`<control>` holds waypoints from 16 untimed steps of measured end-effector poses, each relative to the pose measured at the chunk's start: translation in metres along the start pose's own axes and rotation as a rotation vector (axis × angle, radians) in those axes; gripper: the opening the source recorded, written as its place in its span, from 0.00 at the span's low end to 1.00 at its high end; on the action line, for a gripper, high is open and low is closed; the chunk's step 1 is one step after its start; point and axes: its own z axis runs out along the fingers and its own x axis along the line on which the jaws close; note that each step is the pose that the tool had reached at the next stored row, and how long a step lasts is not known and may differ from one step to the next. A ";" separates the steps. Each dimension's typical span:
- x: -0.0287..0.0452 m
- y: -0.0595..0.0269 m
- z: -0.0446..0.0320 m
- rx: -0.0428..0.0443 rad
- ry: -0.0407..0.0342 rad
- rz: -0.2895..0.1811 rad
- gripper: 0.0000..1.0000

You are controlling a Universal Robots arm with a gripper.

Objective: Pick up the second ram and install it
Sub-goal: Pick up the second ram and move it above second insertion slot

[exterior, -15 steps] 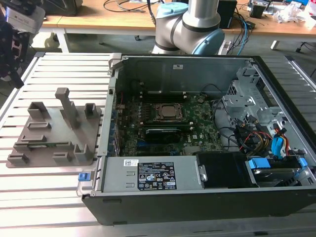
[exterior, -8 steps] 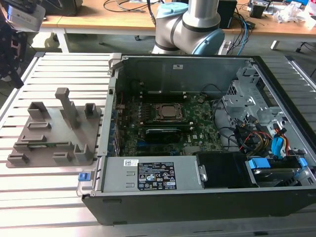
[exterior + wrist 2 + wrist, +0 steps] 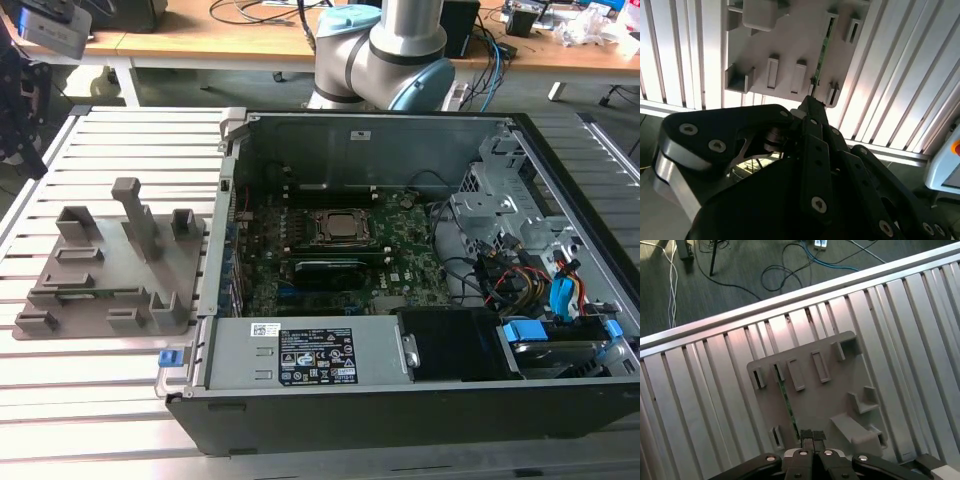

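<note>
Item: the second ram [image 3: 822, 47], a thin green stick standing on edge in a slot of the grey fixture tray [image 3: 840, 375], which lies on the slatted metal surface [image 3: 120, 380] at the exterior view's left of the open computer case [image 3: 380, 140]; in the exterior view the ram shows as a faint green strip low on the tray. Gripper [image 3: 812, 435]: in both wrist views it hangs above the tray, apart from it, its tip lined up near one end of the stick; the jaws are pressed together with nothing between them. Status: ram not picked up, motherboard [image 3: 400, 260] and CPU socket [image 3: 335, 228] exposed in the case. Hazards, as judged: clenched jaws lowered onto the stick would strike its top edge and could tilt or jam it in the slot. A grip near the end instead of the middle could let it swing. The tray appears to rest loose on the slats and may slide if nudged. Cables [image 3: 500, 275] crowd the case at the exterior view's right and could snag. Markings: a white label [image 3: 362, 133] on the case's inner wall and a black label [image 3: 315, 360] on the near housing both bear print, not transcribed; none can be made out on the ram or tray.
</note>
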 end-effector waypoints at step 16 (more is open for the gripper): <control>-0.0004 0.0001 0.0000 -0.0022 0.0152 -0.200 0.11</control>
